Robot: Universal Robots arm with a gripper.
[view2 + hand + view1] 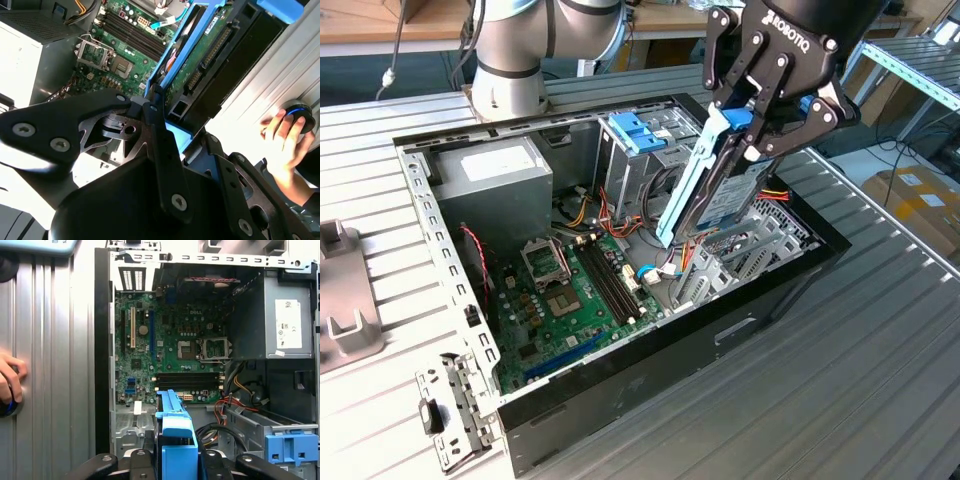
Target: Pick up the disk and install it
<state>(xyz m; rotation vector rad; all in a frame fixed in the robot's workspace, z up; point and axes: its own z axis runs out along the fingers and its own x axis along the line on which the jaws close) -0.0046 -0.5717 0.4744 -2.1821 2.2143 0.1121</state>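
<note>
Clamping the upper end of the long silver-grey disk in its bright blue plastic carrier (692, 190), the black two-fingered gripper (775, 118) was closed on it. In the exterior view the disk hung tilted, lower end toward seven o'clock. It was above the open black computer case (620, 385) on the ribbed metal worktop (840, 380), at two o'clock from the green motherboard (560, 300).

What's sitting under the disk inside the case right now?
The gripper holds the disk tilted above the case. Below its lower end lie loose cables, the motherboard edge and grey metal framing. Whatever lies directly behind the disk is covered by it.
</note>
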